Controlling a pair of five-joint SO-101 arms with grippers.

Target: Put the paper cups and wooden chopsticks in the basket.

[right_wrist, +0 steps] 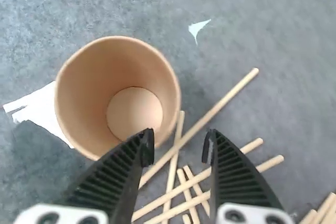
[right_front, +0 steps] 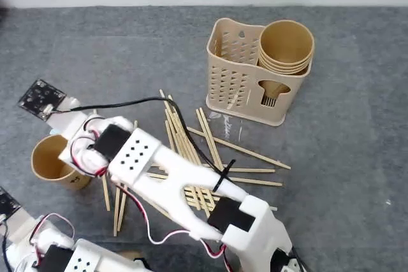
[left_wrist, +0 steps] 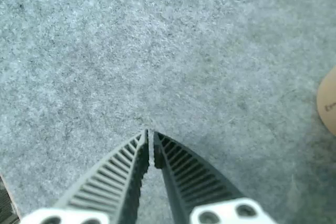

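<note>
right gripper (right_wrist: 177,142) half spread, empty, jaws straddling the loose cup (right_wrist: 118,95) wall beside the chopsticks (right_wrist: 220,105), likely for a rim pinch; left gripper (left_wrist: 151,140) closed, empty; basket (right_front: 233,81) well apart.

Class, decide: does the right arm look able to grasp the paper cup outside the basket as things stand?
Probably yes: the right gripper is open right beside the paper cup, whose rim is uncovered; only loose chopsticks lie nearby.

Grey felt-covered table (right_front: 357,176): basket (right_front: 233,74) at one o'clock, scattered wooden chopsticks (right_front: 182,141) at centre, paper cup (right_front: 51,157) at nine o'clock.
</note>
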